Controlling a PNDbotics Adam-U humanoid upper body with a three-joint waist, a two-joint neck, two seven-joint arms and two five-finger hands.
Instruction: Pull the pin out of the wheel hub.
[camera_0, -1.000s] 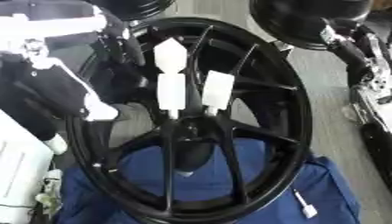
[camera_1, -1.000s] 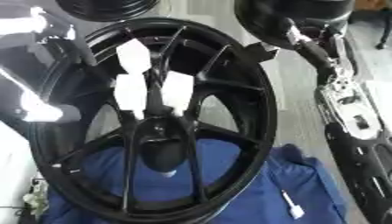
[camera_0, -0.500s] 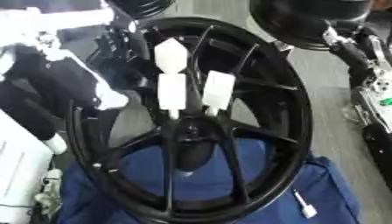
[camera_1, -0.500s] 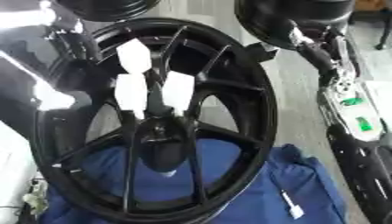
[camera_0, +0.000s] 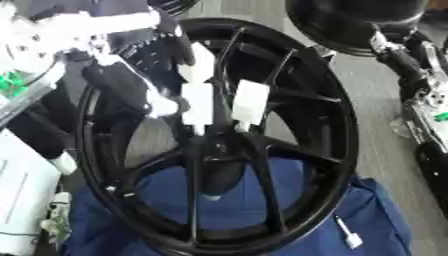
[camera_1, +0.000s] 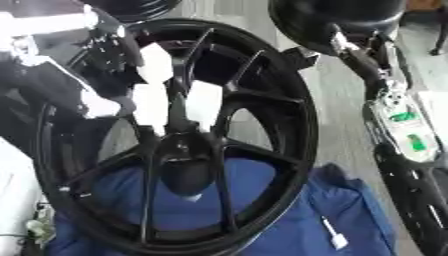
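1. The left robot hand (camera_0: 144, 95), black with a white fingertip, has moved in from the rim toward the middle of the large glossy black multi-spoke wheel hub (camera_0: 332, 125) since a second ago. It now sits against the spokes just beside the white pegs.
2. That approach suggests the reach is nearly done and the grasp is about to begin; no pin looks pulled out yet.
3. Its fingers appear partly curled, but the motion blur means I cannot tell whether they grip anything.
4. Three white faceted plastic-looking pins stand near the centre of the hub: an upper one (camera_0: 198, 64), a middle one (camera_0: 198, 106) nearest the hand, and a right one (camera_0: 249, 104).
5. The hub stands tilted on a soft, creased dark blue cloth (camera_0: 385, 220), where a small white stick-shaped object (camera_0: 347, 235) lies loose.
6. The right arm (camera_1: 398, 125) runs down the right edge; its hand is visible at the upper right, by the rim of another black wheel.
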